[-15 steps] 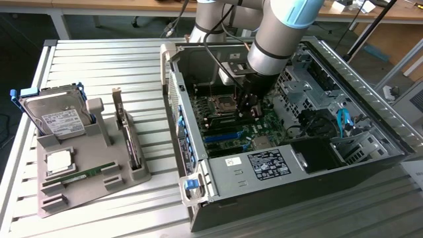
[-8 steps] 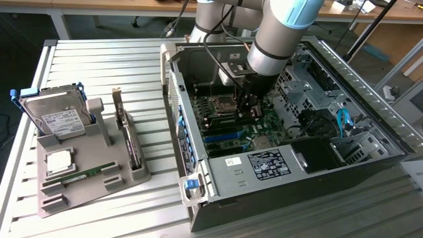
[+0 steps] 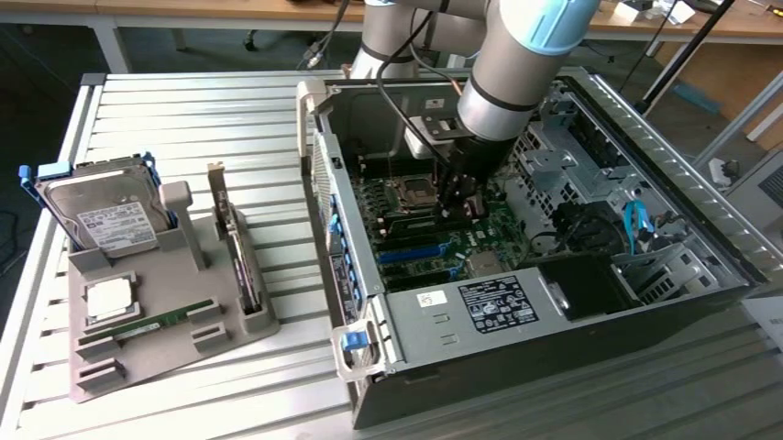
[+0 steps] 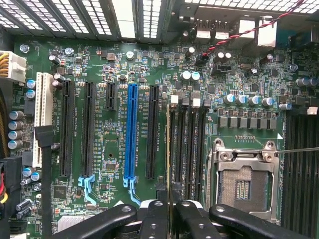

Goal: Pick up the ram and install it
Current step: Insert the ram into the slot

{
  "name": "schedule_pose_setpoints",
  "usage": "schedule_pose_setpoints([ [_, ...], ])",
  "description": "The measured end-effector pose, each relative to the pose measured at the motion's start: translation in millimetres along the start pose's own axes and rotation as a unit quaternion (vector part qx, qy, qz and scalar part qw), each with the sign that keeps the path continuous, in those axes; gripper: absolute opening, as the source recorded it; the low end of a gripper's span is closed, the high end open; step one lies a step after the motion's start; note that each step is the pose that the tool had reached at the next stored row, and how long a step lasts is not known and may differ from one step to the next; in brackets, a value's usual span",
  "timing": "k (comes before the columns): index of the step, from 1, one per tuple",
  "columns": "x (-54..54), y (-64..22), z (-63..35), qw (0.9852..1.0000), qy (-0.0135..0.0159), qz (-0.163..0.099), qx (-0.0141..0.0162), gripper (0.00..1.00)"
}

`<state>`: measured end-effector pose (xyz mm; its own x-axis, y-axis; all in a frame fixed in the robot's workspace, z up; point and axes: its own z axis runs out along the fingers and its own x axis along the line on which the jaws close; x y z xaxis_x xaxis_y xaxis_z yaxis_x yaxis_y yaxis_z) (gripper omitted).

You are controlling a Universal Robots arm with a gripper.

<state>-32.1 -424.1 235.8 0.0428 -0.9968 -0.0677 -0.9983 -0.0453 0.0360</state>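
My gripper (image 4: 169, 215) is pinched nearly closed on the ram (image 4: 169, 149), which I see edge-on as a thin pale line running out from between my fingers (image 4: 152, 219) over the motherboard (image 4: 99, 74). In the exterior view I am down inside the case (image 3: 490, 367), at about three o'clock from the tray (image 3: 183, 362), where a twin stick (image 3: 159, 321) lies.

The ram hangs over the outermost of the black memory slots (image 4: 185, 149), and I cannot tell whether it sits in the groove or just above it. If it is skewed or tilted, one end could seat first and jam. If its notch misses the slot's key, pressing could flex the board. A loose pinch could let it slip towards the open CPU socket (image 4: 244, 186).
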Motion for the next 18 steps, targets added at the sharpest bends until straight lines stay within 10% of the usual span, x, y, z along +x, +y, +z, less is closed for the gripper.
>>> schedule_pose_setpoints([
  [18, 0.0, -0.7, -0.8, 1.0000, 0.0005, 0.000, 0.0001, 0.13],
])
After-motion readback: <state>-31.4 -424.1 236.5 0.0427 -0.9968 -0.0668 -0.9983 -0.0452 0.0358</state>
